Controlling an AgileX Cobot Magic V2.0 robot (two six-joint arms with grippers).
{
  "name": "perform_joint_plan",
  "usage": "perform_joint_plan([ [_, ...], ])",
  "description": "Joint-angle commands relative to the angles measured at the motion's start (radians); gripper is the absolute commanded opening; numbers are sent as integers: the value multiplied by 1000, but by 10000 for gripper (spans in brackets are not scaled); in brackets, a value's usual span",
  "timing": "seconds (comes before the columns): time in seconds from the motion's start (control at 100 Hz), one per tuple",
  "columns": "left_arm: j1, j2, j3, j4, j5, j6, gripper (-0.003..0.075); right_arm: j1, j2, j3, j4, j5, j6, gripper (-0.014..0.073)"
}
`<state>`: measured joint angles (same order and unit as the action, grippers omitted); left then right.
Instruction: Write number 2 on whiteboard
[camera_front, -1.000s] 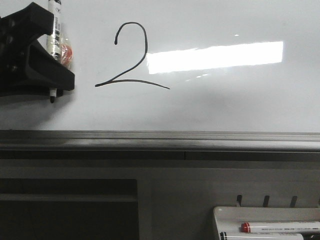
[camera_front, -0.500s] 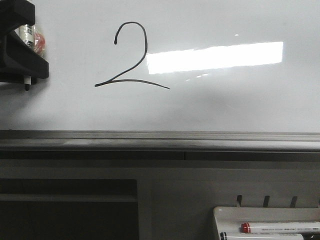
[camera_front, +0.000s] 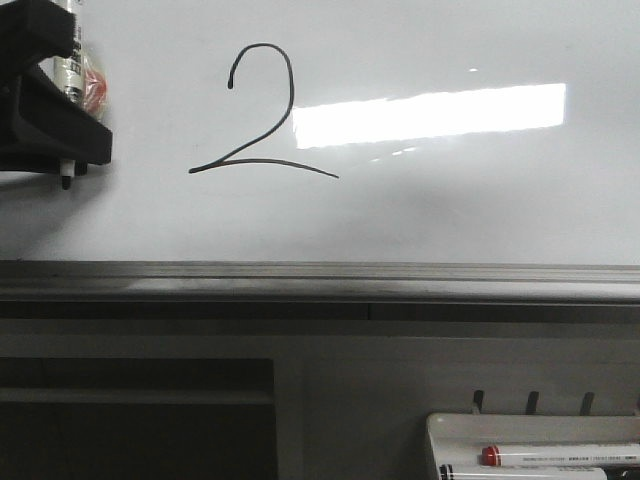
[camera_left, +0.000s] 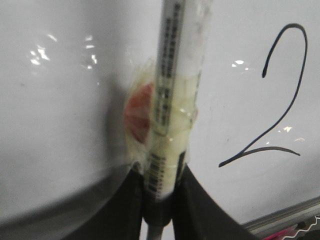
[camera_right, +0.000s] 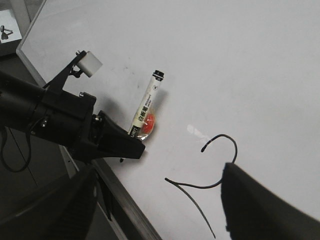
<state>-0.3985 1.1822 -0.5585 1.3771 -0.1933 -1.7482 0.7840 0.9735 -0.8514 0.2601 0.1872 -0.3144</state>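
The number 2 (camera_front: 291, 95) is drawn in thin black line on the whiteboard (camera_front: 450, 210), left of the bright reflection. My left gripper (camera_front: 72, 165) is at the board's far left, well left of the digit, shut on a white marker (camera_front: 68, 60) with tape and an orange-red patch; its black tip points down. I cannot tell whether the tip touches the board. In the left wrist view the gripper (camera_left: 160, 200) clamps the marker (camera_left: 170, 100), with the 2 (camera_left: 287, 112) beside it. My right gripper (camera_right: 160, 210) is open and empty, held back from the board.
A grey metal rail (camera_front: 320, 280) runs along the board's lower edge. A small white tray (camera_front: 530, 428) with a red-capped marker (camera_front: 560, 455) sits at the lower right. A dark opening (camera_front: 130, 420) lies under the rail at the lower left.
My left gripper with the marker moved left away from the 2, then came back slightly to the right and down. The digit is unchanged.
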Motion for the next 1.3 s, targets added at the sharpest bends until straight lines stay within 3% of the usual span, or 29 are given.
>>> perform_joint_plan([
  [0.0,4,-23,-26,3,-27,-9,81,-6,-18,-34,5,-59,-8,459],
  [0.15,4,-23,-26,-5,-24,-9,330,-6,-18,-34,7,-48,-8,459],
  [0.22,4,-23,-26,-5,-24,-9,391,-6,-18,-34,7,-48,-8,459],
  [0.45,4,-55,-26,58,-15,-9,401,-6,-18,-34,7,-52,-8,459],
  [0.6,4,-153,-26,90,45,-9,401,-6,-18,-34,7,-52,-8,459],
  [0.76,4,-264,-17,106,5,-9,398,-6,-18,-34,7,-34,-8,459],
  [0.82,4,-302,-4,108,-36,-7,378,-6,-18,-34,7,-8,-8,435],
  [0.87,4,-341,8,108,-71,-7,322,-6,-36,-32,7,13,-8,362],
  [1.02,4,-496,55,116,-108,-3,-20,-6,-120,16,7,3,-8,-80],
  [1.29,4,-792,217,117,-100,149,-20,-6,-399,243,-71,-48,-8,-69],
])
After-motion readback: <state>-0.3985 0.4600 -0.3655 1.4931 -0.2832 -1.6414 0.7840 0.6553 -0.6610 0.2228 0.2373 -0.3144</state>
